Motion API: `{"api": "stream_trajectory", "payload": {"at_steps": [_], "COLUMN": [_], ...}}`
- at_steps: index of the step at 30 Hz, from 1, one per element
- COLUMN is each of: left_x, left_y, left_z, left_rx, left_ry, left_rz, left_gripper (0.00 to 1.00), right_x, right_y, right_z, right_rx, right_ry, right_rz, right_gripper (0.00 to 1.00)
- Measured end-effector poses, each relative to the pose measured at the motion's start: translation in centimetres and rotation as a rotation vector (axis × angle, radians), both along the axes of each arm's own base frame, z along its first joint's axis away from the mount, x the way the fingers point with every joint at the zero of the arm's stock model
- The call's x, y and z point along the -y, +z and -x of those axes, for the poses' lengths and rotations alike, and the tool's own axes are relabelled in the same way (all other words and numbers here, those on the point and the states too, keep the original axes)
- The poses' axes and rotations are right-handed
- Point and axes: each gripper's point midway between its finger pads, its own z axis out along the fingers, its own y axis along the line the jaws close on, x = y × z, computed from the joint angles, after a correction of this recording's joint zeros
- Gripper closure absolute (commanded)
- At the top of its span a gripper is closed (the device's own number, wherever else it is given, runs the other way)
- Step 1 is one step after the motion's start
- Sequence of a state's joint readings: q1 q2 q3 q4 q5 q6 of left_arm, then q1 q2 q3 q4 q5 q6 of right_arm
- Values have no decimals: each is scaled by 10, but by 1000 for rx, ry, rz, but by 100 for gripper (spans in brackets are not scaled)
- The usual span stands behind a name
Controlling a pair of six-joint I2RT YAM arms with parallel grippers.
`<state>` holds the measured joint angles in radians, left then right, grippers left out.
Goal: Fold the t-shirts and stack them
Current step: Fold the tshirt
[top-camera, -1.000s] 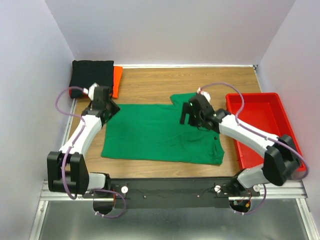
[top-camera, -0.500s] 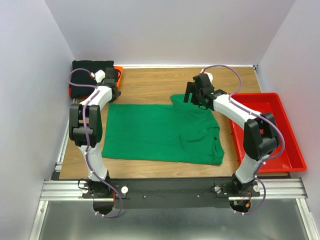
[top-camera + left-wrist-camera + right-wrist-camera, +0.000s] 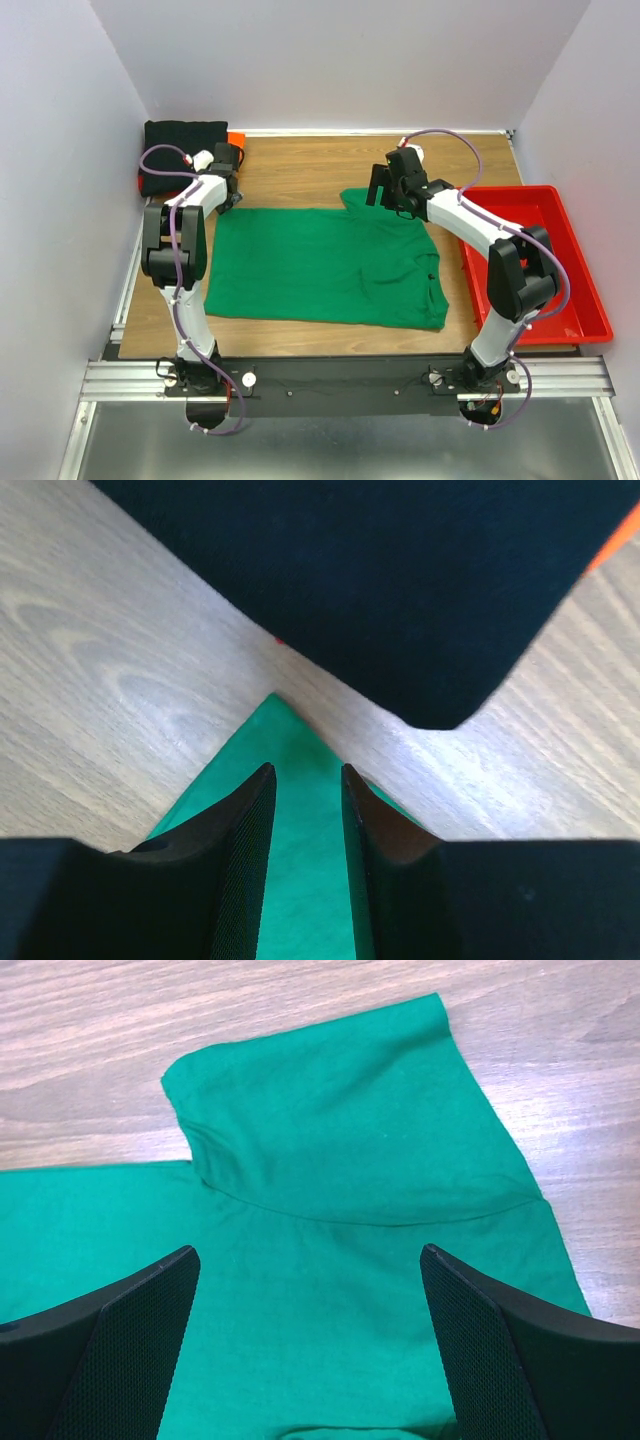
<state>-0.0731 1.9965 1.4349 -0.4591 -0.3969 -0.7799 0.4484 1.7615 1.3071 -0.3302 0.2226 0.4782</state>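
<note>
In the upper left corner of the top view a folded black t-shirt (image 3: 183,150) lies on the wooden surface (image 3: 300,170). An orange-red t-shirt (image 3: 236,142) lies under it, mostly its right edge peeking out.

Just right of that pile, the left arm reaches to the upper left corner of the green t-shirt (image 3: 325,265). In the left wrist view the left end effector (image 3: 305,772) points at that corner. Its two fingers (image 3: 240,830) are parted by only a narrow slit, and the green cloth shows through the slit, lying flat. No cloth is seen pinched between them. The rounded corner of the black shirt fills the top of that view, close to the green tip but not touching it.

The green shirt is spread flat across the middle of the surface, one sleeve sticking out at its upper edge. The right end effector (image 3: 307,1255) hangs above that sleeve with its fingers spread wide apart and nothing between them.

At the right side of the top view a red tray (image 3: 520,192) sits beside the green shirt's right edge.
</note>
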Motion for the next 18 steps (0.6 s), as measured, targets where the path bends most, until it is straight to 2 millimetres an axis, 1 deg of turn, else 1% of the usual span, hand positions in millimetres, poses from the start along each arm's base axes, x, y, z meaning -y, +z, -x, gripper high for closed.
{"api": "stream_trajectory", "payload": {"at_steps": [9, 18], "left_x": [-3, -4], "left_y": [-17, -20], "left_z": [4, 4], "left_rx": [-38, -44], "left_ry": [13, 15], "left_rz": [-15, -21], "left_gripper": [59, 59], "right_x": [-1, 1], "right_y": [-3, -5], "right_z": [1, 2], "right_rx": [-7, -10], "right_ry": [7, 4], "right_rz": [-5, -5], "right_gripper": [3, 3]}}
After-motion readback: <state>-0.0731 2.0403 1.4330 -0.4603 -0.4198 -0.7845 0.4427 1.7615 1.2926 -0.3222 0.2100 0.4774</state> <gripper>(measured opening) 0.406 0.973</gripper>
